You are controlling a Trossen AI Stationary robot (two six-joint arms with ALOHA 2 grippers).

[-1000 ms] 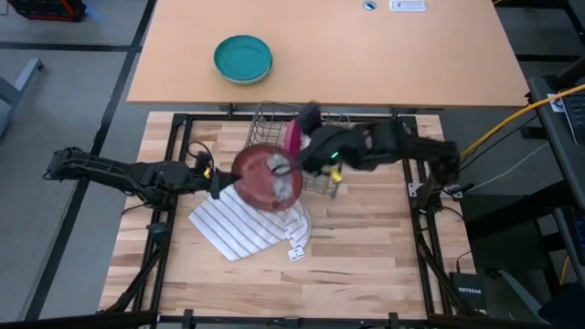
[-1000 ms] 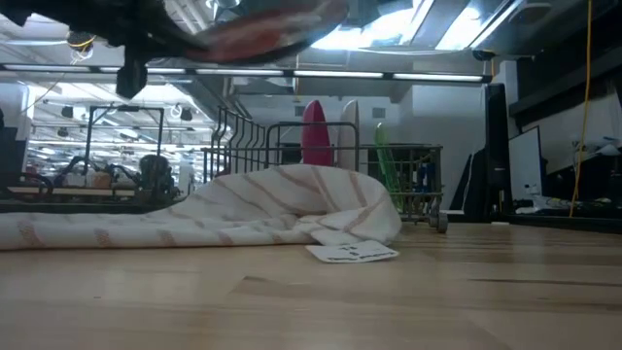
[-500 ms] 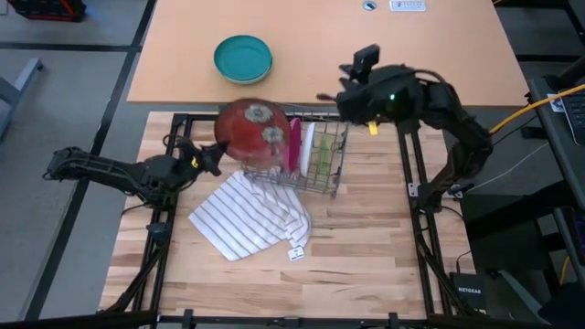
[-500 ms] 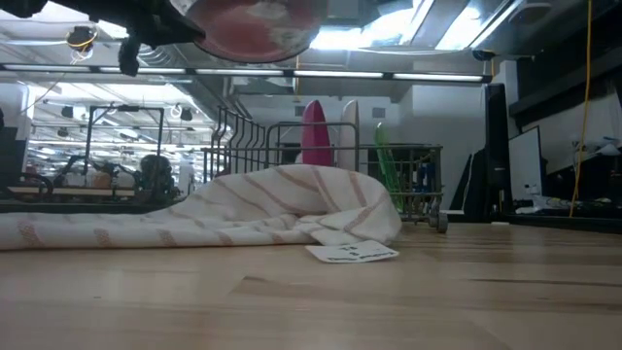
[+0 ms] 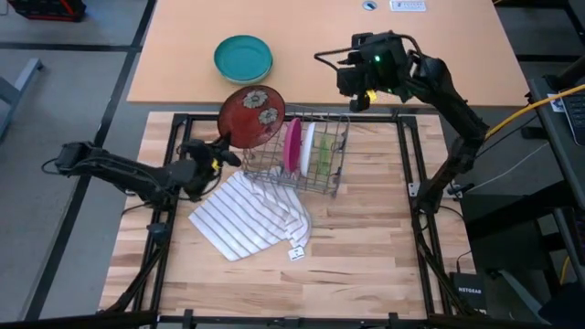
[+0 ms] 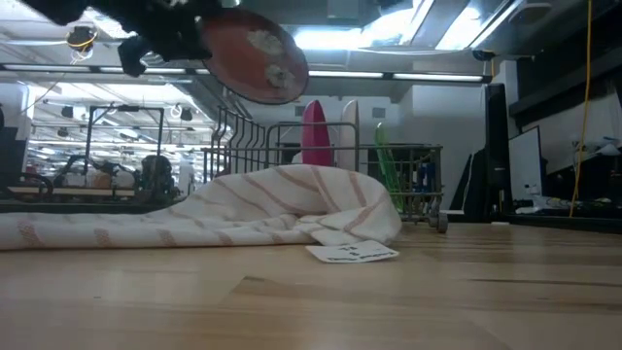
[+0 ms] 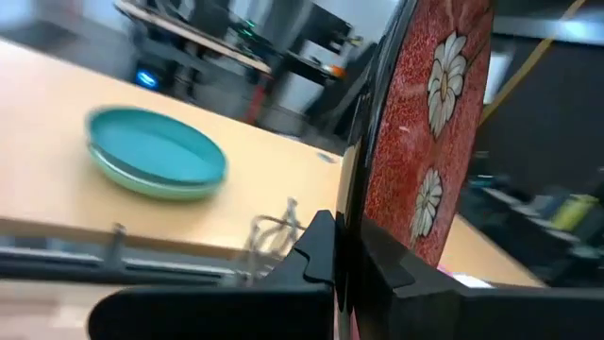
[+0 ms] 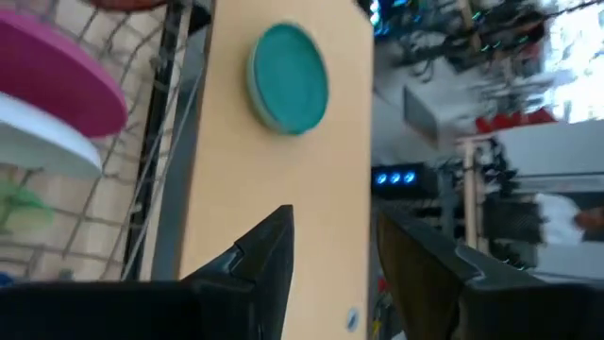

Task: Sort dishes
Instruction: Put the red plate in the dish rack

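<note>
High view shows you two round plastic plates, magenta-pink [image 5: 292, 144] and white [image 5: 309, 146], already upright in the wire dish rack [image 5: 333, 179]. Your left gripper [image 5: 222, 156] is clamped on the dark red flowered plate [image 5: 250, 115], which hangs just left of the rack and is not yet slotted. Your right gripper [image 5: 349, 66] waits far right over the tan table [image 5: 439, 55], fingers apart and empty.

Grey floor [image 5: 82, 73] (bright ceiling lights [image 6: 466, 29]) surrounds the tan desk [image 5: 439, 55].

high: overhead, straight down | low: tabletop level, across | both share wire rack [image 5: 306, 157] [image 6: 389, 180]
</note>
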